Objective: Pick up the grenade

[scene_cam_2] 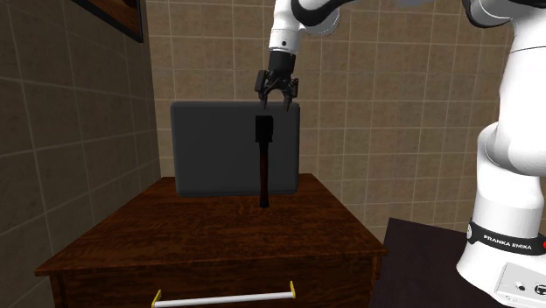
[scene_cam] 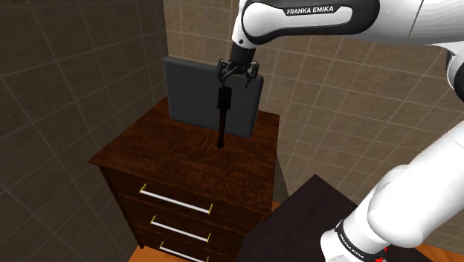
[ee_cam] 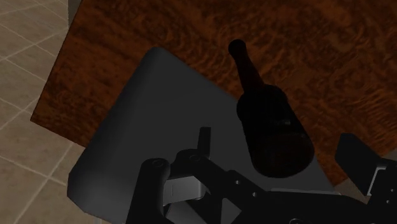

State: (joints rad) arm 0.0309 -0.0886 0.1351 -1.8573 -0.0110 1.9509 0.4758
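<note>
- The grenade is very dark, so its thick top is hard to tell from the grey board behind it.
- What is inside the drawers is hidden, because they are shut. The lowest one is cut off by the picture's edge.
- The gripper is seen wide open, and nothing is held by it.
- The grenade is found right under the gripper. It is stood upright on the brown dresser, thin end down.
- A small gap is seen between the fingers and the grenade's top.
- The board is stood upright just beside the grenade, near the tiled wall.
</note>
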